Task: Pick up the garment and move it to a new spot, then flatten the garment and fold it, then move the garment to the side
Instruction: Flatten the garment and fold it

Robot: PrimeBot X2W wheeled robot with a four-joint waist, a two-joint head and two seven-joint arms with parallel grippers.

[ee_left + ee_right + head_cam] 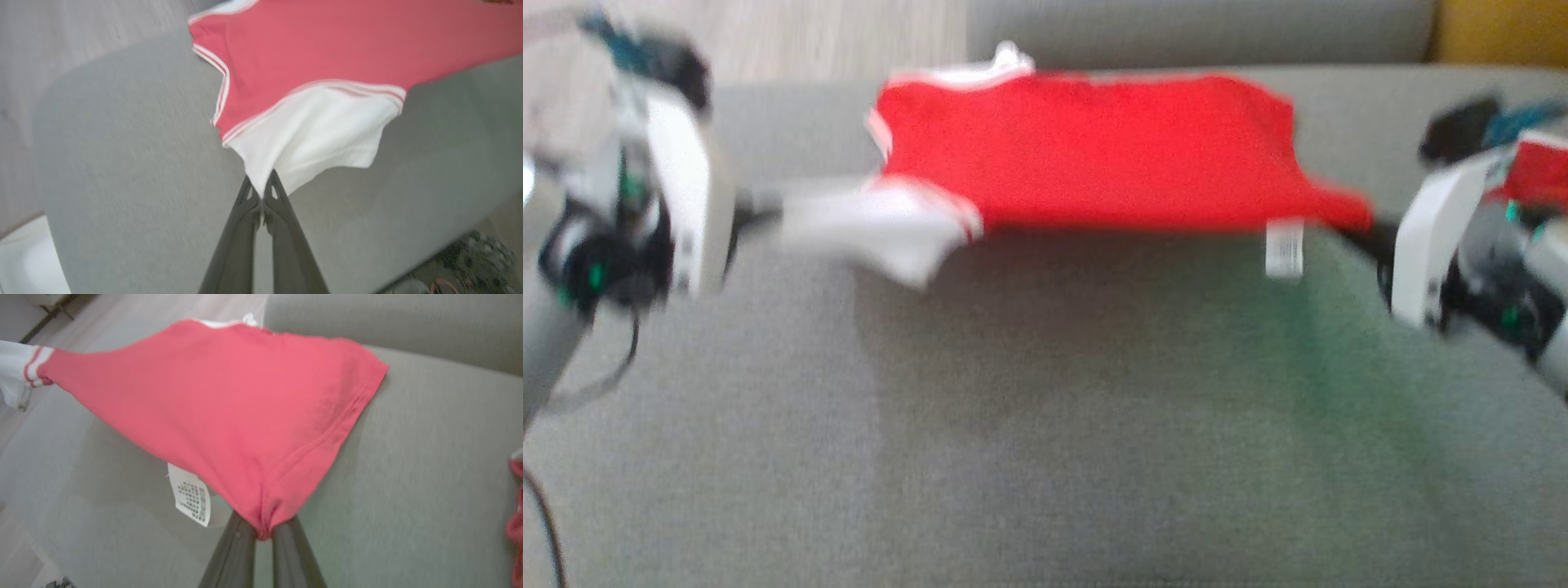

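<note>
Held: red T-shirt [1094, 155] stretched in the air between both arms, above the grey sofa seat [1045, 425]; far edge is near or on the seat by the backrest [1201, 28], can't tell which. Grip: left gripper [261, 192] clamped on the tip of the white sleeve [318, 130]; right gripper [263, 534] pinched on a bunched red hem corner

Risks: the left hold is just a thin bit of sleeve edge, so a sideways pull could slip it out and that half drops crumpled. Too much tension between the arms could do the same on the right. Laid down uneven, the sleeve could tuck under the body and make flattening harder

View differences: both wrist views show the pinches clearly, head view is blurred there. Right wrist view shows the printed care label [191, 498] hanging under the hem, plus another red cloth [515, 522] at the frame edge, can't tell what it is. Left wrist view shows the striped sleeve trim
</note>
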